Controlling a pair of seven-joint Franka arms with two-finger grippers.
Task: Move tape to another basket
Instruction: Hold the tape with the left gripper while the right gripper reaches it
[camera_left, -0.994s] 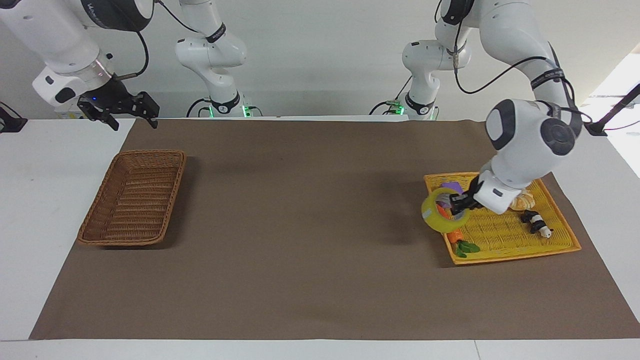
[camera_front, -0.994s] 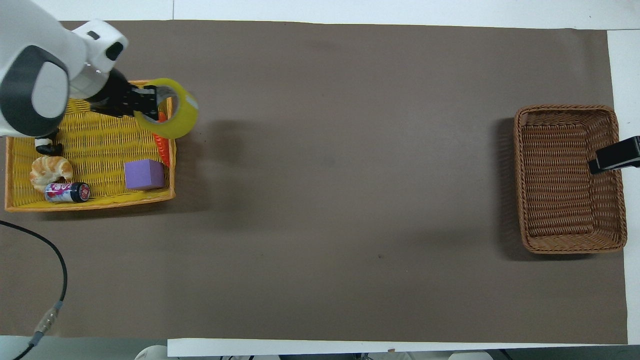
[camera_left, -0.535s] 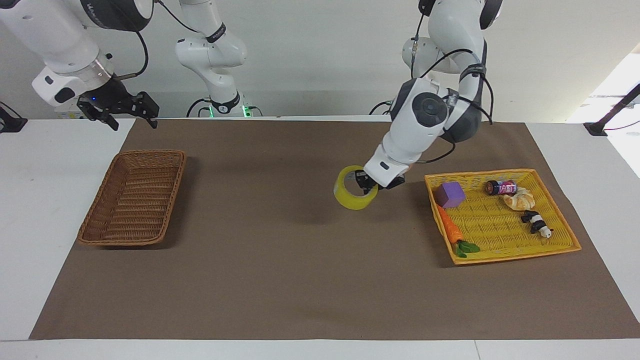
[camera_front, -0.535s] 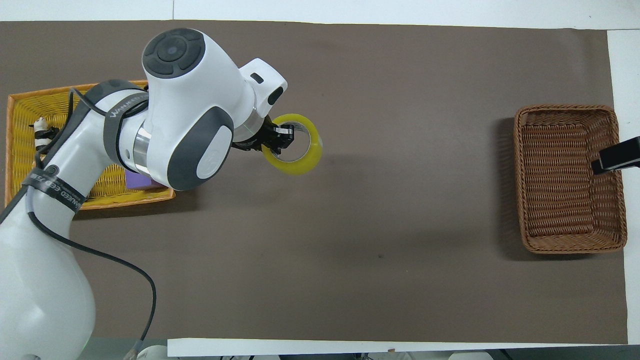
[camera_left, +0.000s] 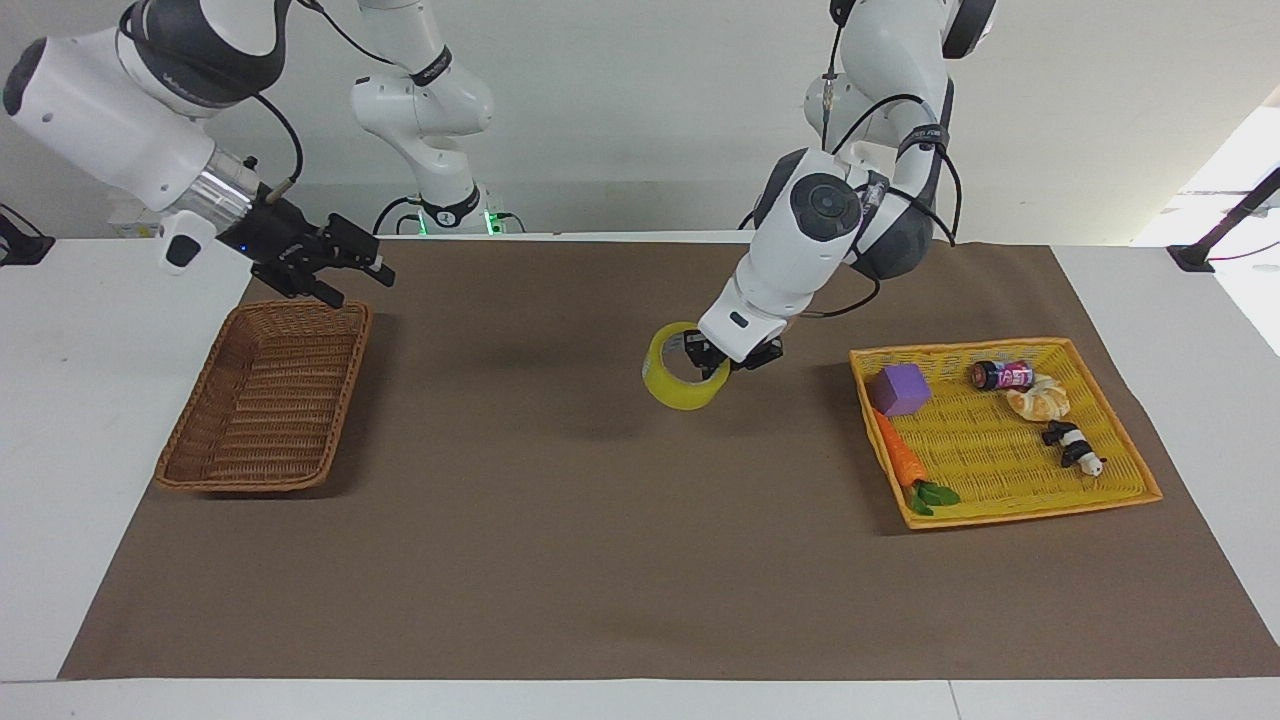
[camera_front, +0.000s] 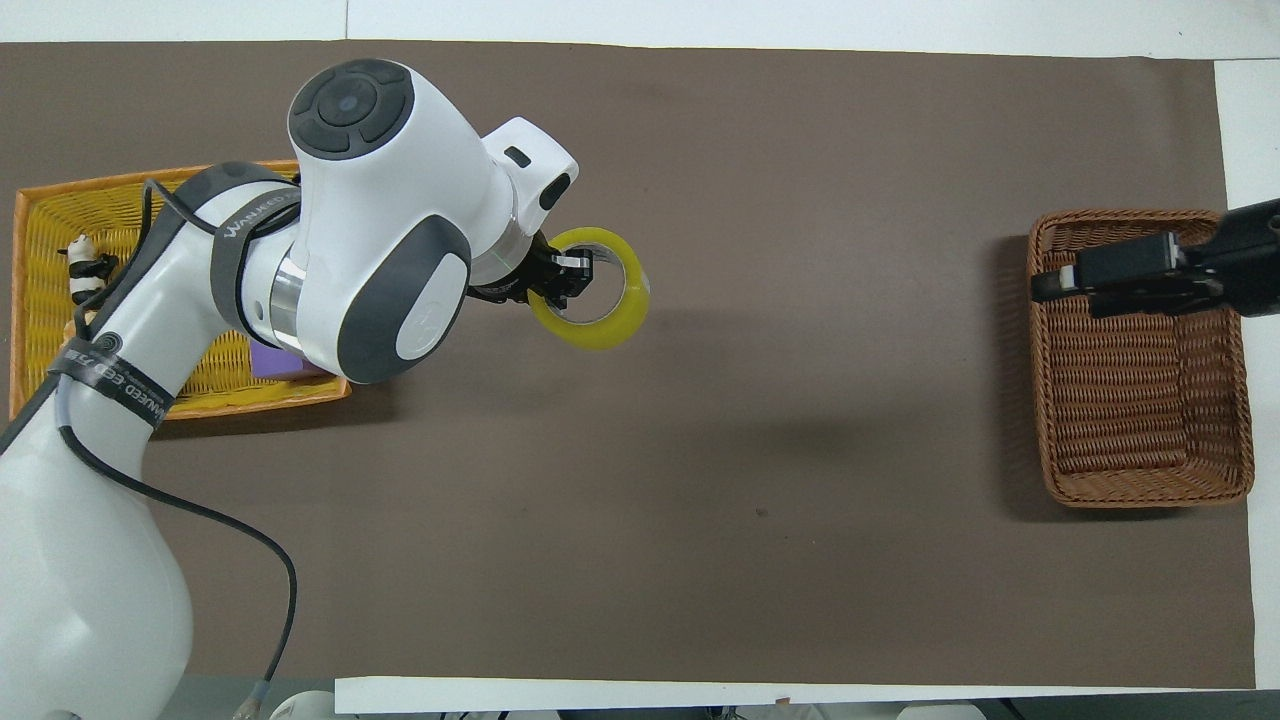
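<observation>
The left gripper (camera_left: 712, 357) is up in the air near the middle of the frame, over the brown mat (camera_left: 600, 540) on the surface. Its fingers are closed on the wall of the yellow tape roll (camera_left: 681, 380), which hangs tilted above the mat. The right gripper (camera_left: 350, 272) is at the upper left of the facing view, over the edge of the brown wicker basket (camera_left: 262, 412), with its fingers spread open and holding nothing. The yellow tray (camera_left: 1030, 500) sits at the right of the frame.
</observation>
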